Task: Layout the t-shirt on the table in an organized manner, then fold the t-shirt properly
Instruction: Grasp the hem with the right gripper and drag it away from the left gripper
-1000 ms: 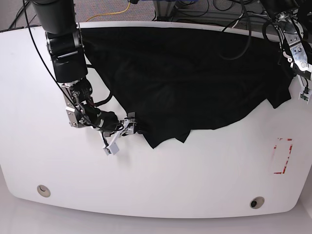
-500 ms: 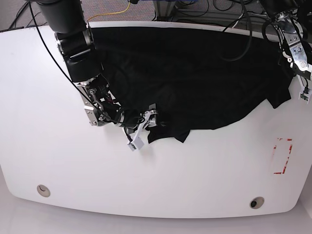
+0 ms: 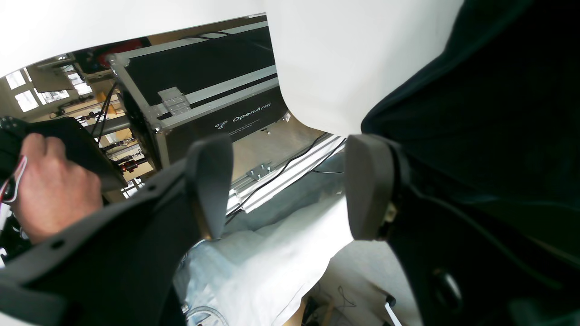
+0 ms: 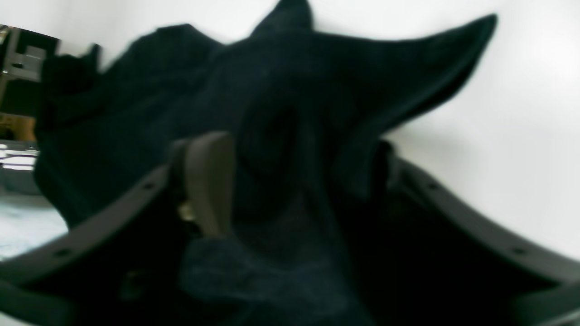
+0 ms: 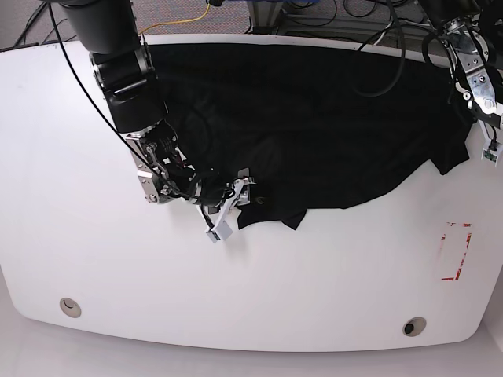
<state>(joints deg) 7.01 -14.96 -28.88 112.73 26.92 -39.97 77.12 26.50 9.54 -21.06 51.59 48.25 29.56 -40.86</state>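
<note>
The black t-shirt (image 5: 314, 118) lies rumpled over the far half of the white table (image 5: 78, 157). Its near hem ends in a pointed flap (image 5: 291, 220). My right gripper (image 5: 238, 198) sits low at that hem's left end. In the right wrist view a bunch of the t-shirt (image 4: 290, 136) fills the gap between the wide-set fingers (image 4: 208, 181); the other finger is hidden by cloth. My left gripper (image 5: 470, 118) hovers at the shirt's right side. In the left wrist view it is open and empty, with the t-shirt (image 3: 489, 113) against one finger (image 3: 367, 185).
A red tape outline (image 5: 456, 251) marks the table's right side. Two metal grommets (image 5: 70, 306) (image 5: 413, 326) sit near the front edge. Cables and a black OpenArm case (image 3: 204, 99) lie beyond the table's far edge, and a person's hand (image 3: 50, 190) shows there.
My right arm moved right along the near hem and pushed into the cloth. The shirt's lower left corner shifted right and bunched between the jaws, which have narrowed. The left arm stayed still.
</note>
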